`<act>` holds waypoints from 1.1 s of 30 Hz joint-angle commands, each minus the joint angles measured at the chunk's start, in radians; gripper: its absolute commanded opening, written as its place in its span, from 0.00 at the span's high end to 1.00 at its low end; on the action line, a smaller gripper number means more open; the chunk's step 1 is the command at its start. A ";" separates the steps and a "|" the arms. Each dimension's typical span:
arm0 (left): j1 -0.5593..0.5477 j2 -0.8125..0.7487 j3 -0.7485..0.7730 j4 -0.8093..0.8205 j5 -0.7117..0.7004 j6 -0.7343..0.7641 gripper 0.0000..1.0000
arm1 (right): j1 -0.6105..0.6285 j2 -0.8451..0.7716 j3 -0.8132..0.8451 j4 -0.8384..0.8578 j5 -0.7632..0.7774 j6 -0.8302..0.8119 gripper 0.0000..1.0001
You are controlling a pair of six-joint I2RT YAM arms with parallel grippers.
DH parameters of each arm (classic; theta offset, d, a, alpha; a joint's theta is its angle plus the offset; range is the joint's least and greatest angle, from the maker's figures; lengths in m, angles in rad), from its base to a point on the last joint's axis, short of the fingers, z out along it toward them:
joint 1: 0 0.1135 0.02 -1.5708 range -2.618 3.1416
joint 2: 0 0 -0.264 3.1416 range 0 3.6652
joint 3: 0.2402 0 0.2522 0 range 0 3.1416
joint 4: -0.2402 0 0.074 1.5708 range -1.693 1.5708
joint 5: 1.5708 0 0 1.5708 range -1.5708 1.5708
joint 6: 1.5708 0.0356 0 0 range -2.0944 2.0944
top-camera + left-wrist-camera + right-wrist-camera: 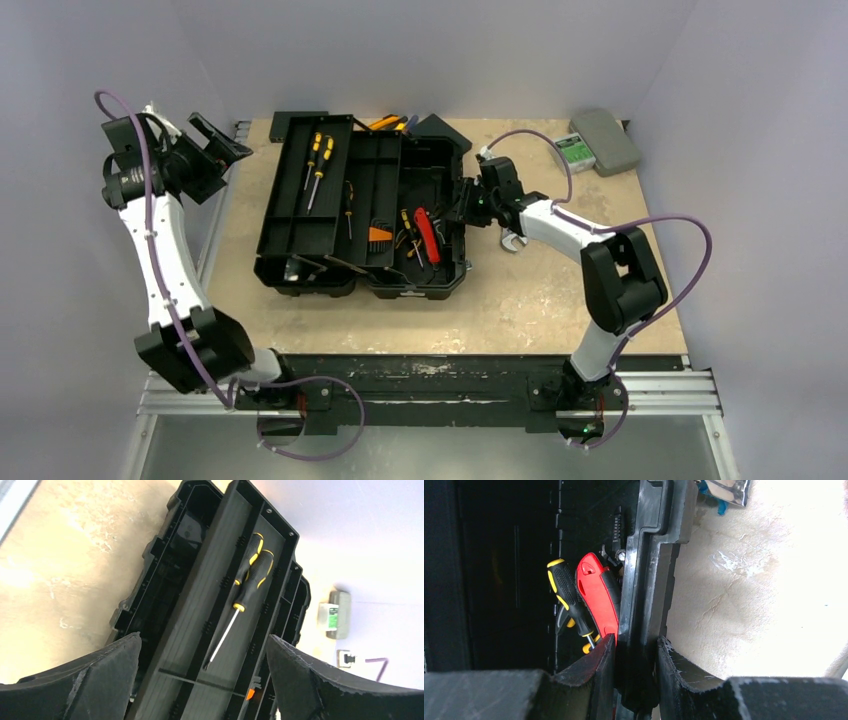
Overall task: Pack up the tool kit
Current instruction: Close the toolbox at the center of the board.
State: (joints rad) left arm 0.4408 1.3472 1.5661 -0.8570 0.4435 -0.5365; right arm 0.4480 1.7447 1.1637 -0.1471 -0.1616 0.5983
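The black toolbox (268,215) lies open in the middle of the table. Its tray holds two yellow-and-black screwdrivers (318,165), also in the left wrist view (250,570). A red utility knife (427,235) and a screwdriver (566,595) lie in the right half. My right gripper (466,205) is shut on the toolbox's right wall (649,580), one finger inside next to the red utility knife, one outside. My left gripper (222,140) is open and empty, raised off the table's far left, looking down on the toolbox (165,580).
A silver wrench (512,240) lies on the table under my right arm. Yellow-handled tools (390,122) and a flat black box (445,130) lie behind the toolbox. A grey case (608,140) with a green-labelled device (574,150) sits at the far right corner.
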 commanded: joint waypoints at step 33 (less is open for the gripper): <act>0.083 0.614 -0.072 0.049 0.352 0.154 0.34 | -0.029 -0.027 -0.108 0.197 -0.161 -0.008 1.00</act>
State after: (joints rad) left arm 0.5613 1.9652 1.4879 -0.8036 0.7658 -0.4618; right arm 0.4240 1.7199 1.0599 0.0185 -0.2512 0.6289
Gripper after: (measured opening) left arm 0.683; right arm 0.278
